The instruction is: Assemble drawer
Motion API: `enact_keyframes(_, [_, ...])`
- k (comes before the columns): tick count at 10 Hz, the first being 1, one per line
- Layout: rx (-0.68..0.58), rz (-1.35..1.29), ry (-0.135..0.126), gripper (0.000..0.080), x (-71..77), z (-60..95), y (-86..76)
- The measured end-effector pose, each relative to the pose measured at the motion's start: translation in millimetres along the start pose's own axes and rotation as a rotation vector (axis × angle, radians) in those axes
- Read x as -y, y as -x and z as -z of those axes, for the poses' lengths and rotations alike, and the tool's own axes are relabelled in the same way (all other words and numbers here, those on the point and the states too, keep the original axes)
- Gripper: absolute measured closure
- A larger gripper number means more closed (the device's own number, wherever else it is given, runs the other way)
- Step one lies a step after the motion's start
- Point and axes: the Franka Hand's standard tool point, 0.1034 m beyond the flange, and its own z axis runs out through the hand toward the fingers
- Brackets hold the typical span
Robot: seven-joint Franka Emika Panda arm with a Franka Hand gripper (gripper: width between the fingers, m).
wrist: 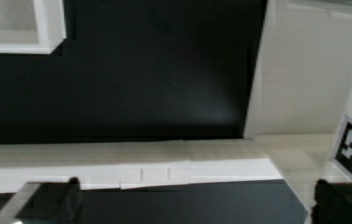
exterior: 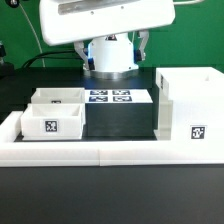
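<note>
We judge the drawer [exterior: 186, 100] to be light, stiff, slick plastic, best pinched across a thin wall. Its cabinet shell [exterior: 190, 85] stands beside the marker board [exterior: 118, 97] on the exterior view's right, and the trays [exterior: 40, 118] on its left. Only the wrist view shows the end effector [wrist: 194, 200], which is spread and empty. Only the exterior view shows both trays.

No legible text; only patterned tags [exterior: 52, 126] on drawer [exterior: 190, 100]

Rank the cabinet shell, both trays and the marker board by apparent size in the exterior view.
1. cabinet shell
2. front tray and rear tray: alike, the rear one partly hidden, so no ranking
3. marker board, lying flat and foreshortened
</note>
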Motion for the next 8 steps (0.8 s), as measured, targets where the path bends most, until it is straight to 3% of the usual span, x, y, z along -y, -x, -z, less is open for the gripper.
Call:
enact_keyframes(2, [0.028,-0.008,-0.011,0.0150,-2.6,-1.8,4.4])
enact_keyframes(3, [0.081,-0.028,-0.031,0.0150,-11.0,-4.1,9.6])
enact_keyframes(6, [0.130,-0.054,-0.029,0.0150,-39.6,-18.8,17.0])
enact_keyframes(7, [0.132,-0.078,-0.008,0.0150,-47.6,-39.0,36.3])
enact_keyframes(8, [0.091,-0.067,0.042,0.0150,-53.0,-48.1,41.5])
